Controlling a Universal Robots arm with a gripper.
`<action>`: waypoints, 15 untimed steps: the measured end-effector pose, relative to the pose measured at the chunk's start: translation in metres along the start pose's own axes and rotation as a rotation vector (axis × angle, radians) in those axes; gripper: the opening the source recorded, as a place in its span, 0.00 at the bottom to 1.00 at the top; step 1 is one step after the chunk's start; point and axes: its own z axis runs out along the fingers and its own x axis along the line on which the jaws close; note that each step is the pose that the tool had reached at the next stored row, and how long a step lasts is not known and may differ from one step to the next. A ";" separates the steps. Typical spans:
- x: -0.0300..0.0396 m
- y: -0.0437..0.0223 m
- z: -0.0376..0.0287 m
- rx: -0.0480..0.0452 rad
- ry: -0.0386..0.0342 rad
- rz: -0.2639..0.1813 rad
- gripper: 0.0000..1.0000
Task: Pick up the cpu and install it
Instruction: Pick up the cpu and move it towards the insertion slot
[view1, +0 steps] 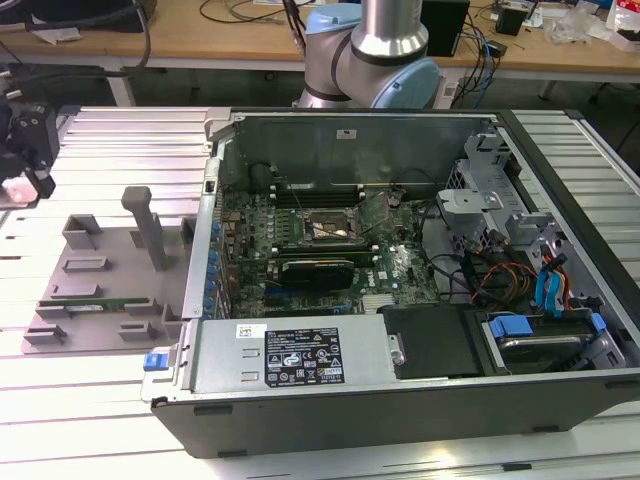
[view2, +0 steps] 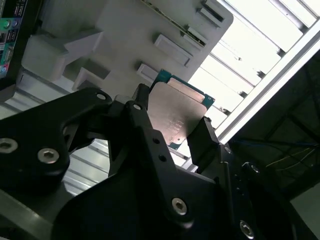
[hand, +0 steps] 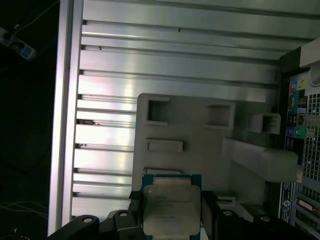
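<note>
Pincer (view2: 174, 120) squeezes the cpu (view2: 180, 107) by two sides, up in the air by the grey tray (hand: 200, 125).
The pick-up part looks done. Its black fingers (hand: 134, 200) hold the cpu off the surface (hand: 175, 65). Putting it in is not done yet. For that, the cpu must reach the open socket (view1: 330, 228) inside the computer (view1: 400, 400) and sit flat and straight.
</note>
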 end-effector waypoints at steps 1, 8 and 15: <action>0.0000 -0.0001 -0.0027 0.0000 0.0000 0.000 0.55; -0.0004 -0.0004 -0.0170 0.0000 0.0000 0.000 0.55; -0.0007 -0.0007 -0.0307 0.0000 0.0000 0.000 0.55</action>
